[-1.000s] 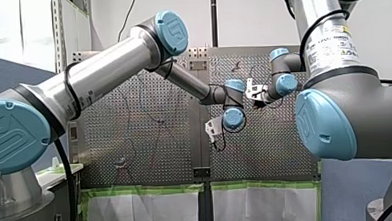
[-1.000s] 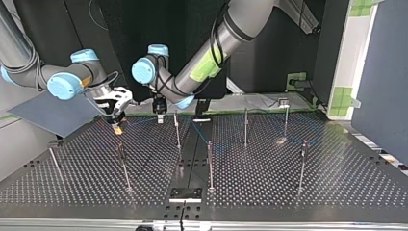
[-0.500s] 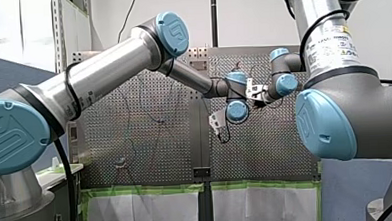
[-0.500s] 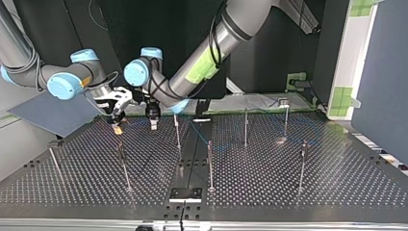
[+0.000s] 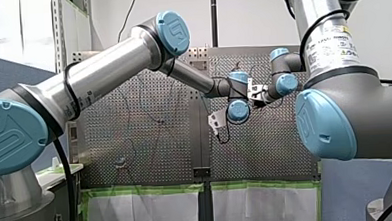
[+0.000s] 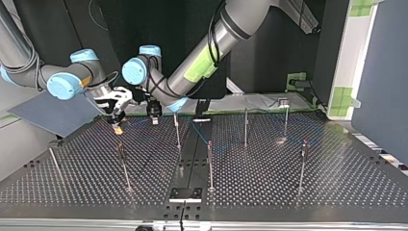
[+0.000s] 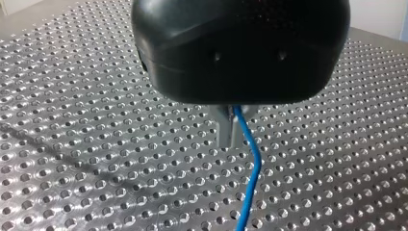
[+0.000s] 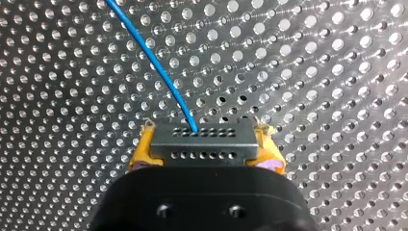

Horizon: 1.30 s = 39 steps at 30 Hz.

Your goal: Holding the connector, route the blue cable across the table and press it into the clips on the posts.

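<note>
My right gripper (image 8: 204,153) is shut on the grey connector (image 8: 202,137), with a yellow pad (image 8: 140,154) on each side of it. The blue cable (image 8: 154,62) leaves the connector and curves away over the perforated table (image 8: 337,72). In the top view this gripper (image 6: 117,126) hangs low at the back left. My left gripper (image 6: 155,118) hangs just to its right, close above the table. In the left wrist view its metal fingers (image 7: 223,130) stand close together, and the blue cable (image 7: 253,173) runs out from between them. My left gripper (image 7: 230,143) is shut on the cable.
Several thin posts stand on the table, among them one (image 6: 177,129) just right of my left gripper, one in the middle (image 6: 210,163) and one at front left (image 6: 124,168). A small plate (image 6: 185,194) lies at the front edge. A grey panel (image 6: 53,115) leans at the left.
My left arm has swung towards the top view's left, bringing its gripper closer to my right gripper. My right arm has not moved.
</note>
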Each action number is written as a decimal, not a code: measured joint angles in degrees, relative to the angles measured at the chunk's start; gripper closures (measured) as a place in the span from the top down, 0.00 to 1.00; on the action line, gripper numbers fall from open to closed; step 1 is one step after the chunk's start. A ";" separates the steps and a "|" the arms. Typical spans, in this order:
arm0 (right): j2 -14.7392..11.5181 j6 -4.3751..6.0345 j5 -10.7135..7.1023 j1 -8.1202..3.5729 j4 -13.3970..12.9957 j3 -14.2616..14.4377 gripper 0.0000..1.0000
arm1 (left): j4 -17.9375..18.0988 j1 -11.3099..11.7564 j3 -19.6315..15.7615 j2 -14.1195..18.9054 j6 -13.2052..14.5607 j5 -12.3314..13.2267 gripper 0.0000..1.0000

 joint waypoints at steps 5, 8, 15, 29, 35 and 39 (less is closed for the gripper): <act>-0.06 -0.25 -0.25 0.03 0.11 -0.03 0.00 | -0.67 0.23 -0.01 0.00 -0.01 0.38 0.10; -0.40 -0.34 -0.44 0.19 0.16 -0.05 0.00 | -1.08 0.50 -0.01 0.01 -0.01 0.53 0.07; -1.67 -0.11 -1.09 0.31 0.19 -0.11 0.00 | -2.49 0.57 0.00 0.14 -0.44 -1.27 0.00; -3.91 -0.11 -1.23 0.20 3.41 -2.18 0.00 | -5.52 -0.69 0.01 4.58 -1.45 -2.47 0.00; -6.69 1.29 -1.48 0.03 3.91 -2.91 0.00 | -5.80 -0.90 0.01 6.78 -1.10 -2.61 0.00; -8.77 1.83 -1.56 0.00 5.19 -3.46 0.00 | -5.86 -1.14 0.01 8.78 -0.49 -2.88 0.00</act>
